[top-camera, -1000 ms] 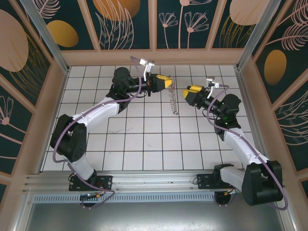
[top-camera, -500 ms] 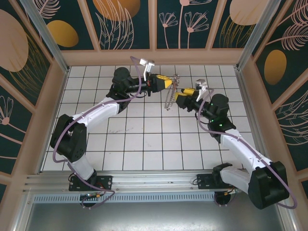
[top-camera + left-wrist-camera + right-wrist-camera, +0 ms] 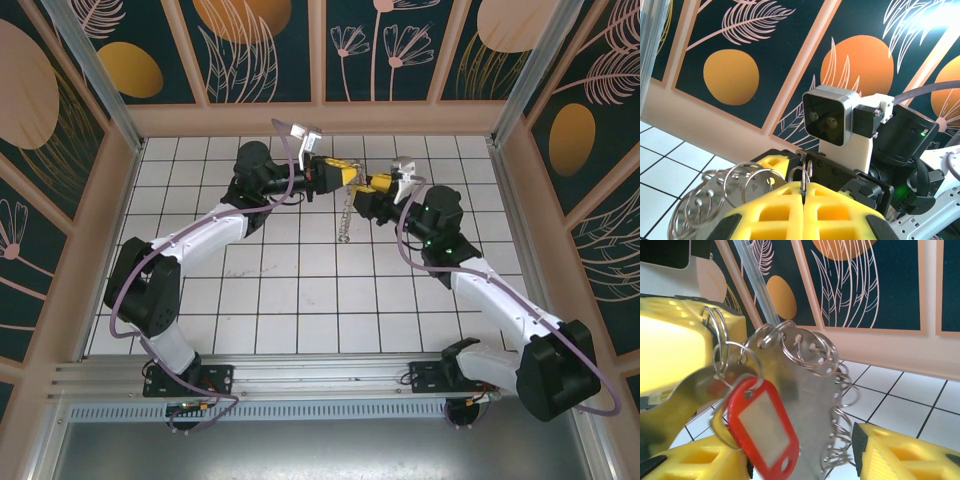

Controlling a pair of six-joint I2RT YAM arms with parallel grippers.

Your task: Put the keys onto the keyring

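Quick head count for you, by kind

You've got two arms, the left arm (image 3: 200, 240) and the right arm (image 3: 490, 290), with one gripper each. That makes two: the left gripper (image 3: 352, 175) and the right gripper (image 3: 366, 189). There's one metal plate (image 3: 810, 410) and one red tag (image 3: 762, 432). Then there's a whole run of wire rings (image 3: 805, 347) along the plate's edges. They overlap too much for an exact number, but you're looking at well over half a dozen. Add one small ring (image 3: 803, 175) on its own, and the tally's done.
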